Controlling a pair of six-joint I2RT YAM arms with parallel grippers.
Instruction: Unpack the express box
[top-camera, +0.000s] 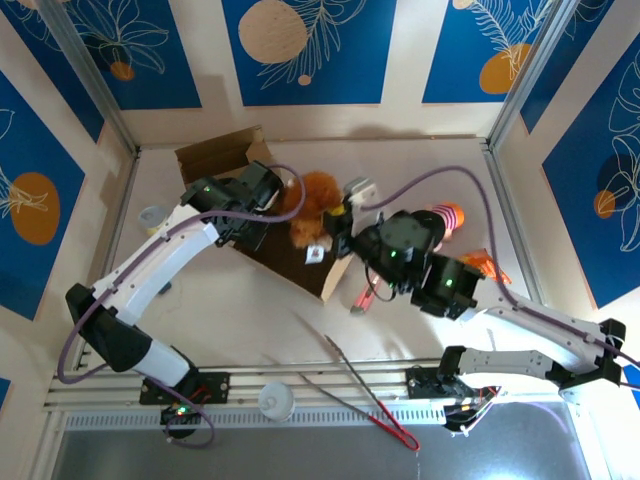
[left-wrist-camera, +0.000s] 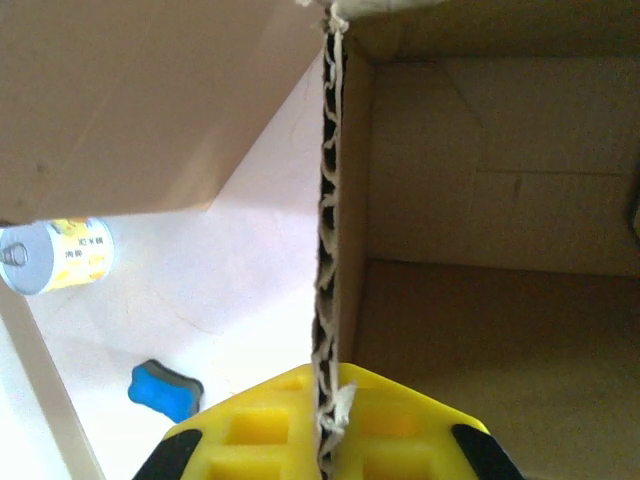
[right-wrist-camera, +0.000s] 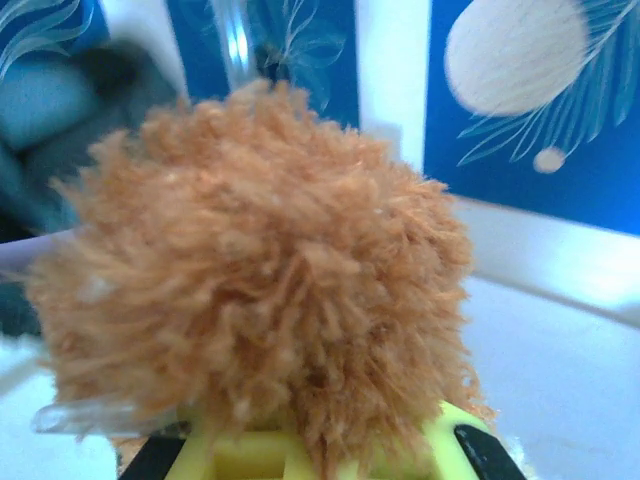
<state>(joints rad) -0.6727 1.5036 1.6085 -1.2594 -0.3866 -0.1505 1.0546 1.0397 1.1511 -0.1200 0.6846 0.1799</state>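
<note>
Near edge of the table (top-camera: 230, 320): tongs (top-camera: 360, 392) and a white cup (top-camera: 277, 400) lying loose. Mid-table, my right gripper (right-wrist-camera: 320, 450) is clamped on the fuzzy orange plush toy (right-wrist-camera: 260, 280), at the right side of the cardboard box (left-wrist-camera: 480, 180). My left gripper (left-wrist-camera: 325, 430) is pinched tight on the box's side wall, with the corrugated edge between the fingers. The box sits open mid-table, one flap toward the far wall. To its left: yellow can (left-wrist-camera: 55, 255) standing upright, small blue item (left-wrist-camera: 165, 390).
</note>
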